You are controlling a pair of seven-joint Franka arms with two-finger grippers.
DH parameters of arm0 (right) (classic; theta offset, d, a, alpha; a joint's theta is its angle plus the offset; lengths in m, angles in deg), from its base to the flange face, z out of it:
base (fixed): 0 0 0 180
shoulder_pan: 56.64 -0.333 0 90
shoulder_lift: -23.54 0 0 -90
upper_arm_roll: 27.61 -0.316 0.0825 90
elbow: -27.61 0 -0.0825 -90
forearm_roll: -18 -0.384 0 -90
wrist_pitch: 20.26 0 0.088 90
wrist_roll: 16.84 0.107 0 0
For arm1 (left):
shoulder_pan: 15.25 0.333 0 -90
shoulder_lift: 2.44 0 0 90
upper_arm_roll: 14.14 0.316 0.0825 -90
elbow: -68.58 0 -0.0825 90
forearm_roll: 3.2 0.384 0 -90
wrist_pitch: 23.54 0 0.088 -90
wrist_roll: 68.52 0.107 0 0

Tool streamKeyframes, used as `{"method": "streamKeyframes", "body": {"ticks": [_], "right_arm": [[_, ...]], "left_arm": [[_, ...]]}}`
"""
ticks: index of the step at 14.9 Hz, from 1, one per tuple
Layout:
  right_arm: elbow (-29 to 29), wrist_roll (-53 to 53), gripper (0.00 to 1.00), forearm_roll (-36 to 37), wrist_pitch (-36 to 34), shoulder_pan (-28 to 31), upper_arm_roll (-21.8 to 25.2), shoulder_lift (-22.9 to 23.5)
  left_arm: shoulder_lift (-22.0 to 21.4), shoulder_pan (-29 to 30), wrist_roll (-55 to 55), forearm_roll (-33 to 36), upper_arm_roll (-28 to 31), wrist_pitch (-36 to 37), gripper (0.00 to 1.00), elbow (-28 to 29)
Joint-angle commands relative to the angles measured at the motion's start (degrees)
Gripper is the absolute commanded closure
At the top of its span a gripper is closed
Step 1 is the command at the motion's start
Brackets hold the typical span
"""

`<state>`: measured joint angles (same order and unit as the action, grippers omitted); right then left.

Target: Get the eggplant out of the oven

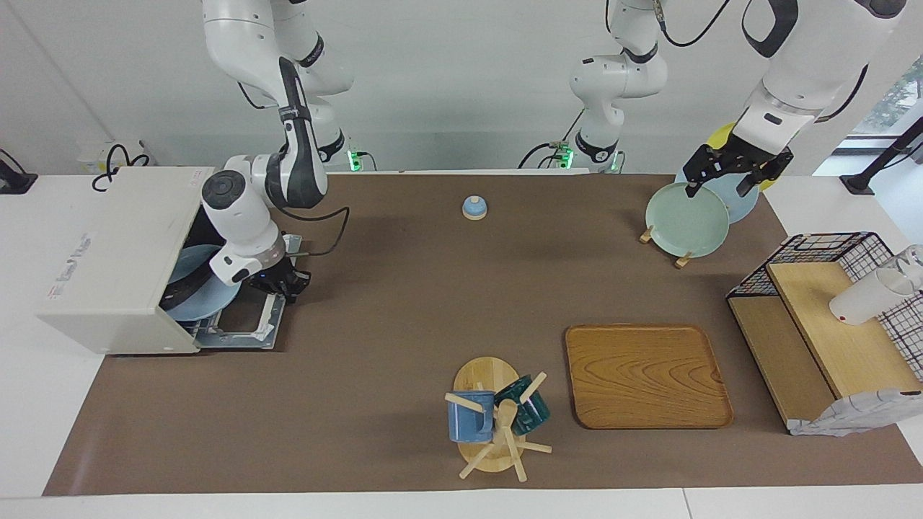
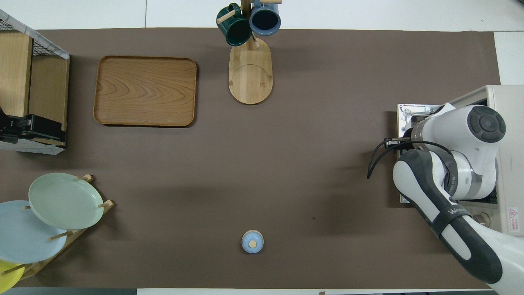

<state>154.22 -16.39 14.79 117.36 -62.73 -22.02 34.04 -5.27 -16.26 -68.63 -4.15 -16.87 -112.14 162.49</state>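
Note:
The off-white oven (image 1: 108, 245) stands at the right arm's end of the table, and it also shows in the overhead view (image 2: 507, 106). Its door (image 1: 241, 328) lies folded down flat on the mat. Inside, a light blue plate (image 1: 209, 295) sits on the rack, and a dark curved shape across it looks like the eggplant (image 1: 182, 295). My right gripper (image 1: 283, 283) is low at the door's outer edge, by the handle, outside the oven. In the overhead view the right arm (image 2: 450, 164) hides the gripper and the oven's inside. My left gripper (image 1: 727, 180) waits open above the plate rack.
A small blue knob lid (image 1: 474, 207) lies near the robots. A rack with green (image 1: 685, 218), blue and yellow plates stands at the left arm's end. A wooden tray (image 1: 645, 375), a mug tree (image 1: 497, 418) and a wire-and-wood shelf (image 1: 822, 331) are farther out.

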Motion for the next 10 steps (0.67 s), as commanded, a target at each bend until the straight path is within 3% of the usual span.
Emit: {"method": "streamKeyframes", "body": {"ticks": [1,5,6,7,10], "right_arm": [[-1.6,0.5,1.00,-0.1,-0.8,0.5,-0.7,0.2],[-11.4,5.1,0.99,-0.1,-14.5,0.6,-3.0,0.0],[-13.8,5.1,0.78,0.0,-17.9,1.0,-2.7,0.0],[-15.9,5.2,0.69,0.8,-21.1,1.3,-2.3,-0.1],[-19.2,5.0,0.65,6.4,-25.9,4.5,-2.2,-0.8]], "left_arm": [[-0.2,0.7,0.5,0.7,-0.5,0.9,0.00,-0.7],[-0.2,0.7,0.5,0.7,-0.5,1.0,0.00,-0.7],[-0.2,0.7,0.5,0.7,-0.5,1.0,0.00,-0.7],[-0.2,0.7,0.5,0.7,-0.5,1.0,0.00,-0.7],[-0.2,0.7,0.5,0.7,-0.5,1.0,0.00,-0.7]]}}
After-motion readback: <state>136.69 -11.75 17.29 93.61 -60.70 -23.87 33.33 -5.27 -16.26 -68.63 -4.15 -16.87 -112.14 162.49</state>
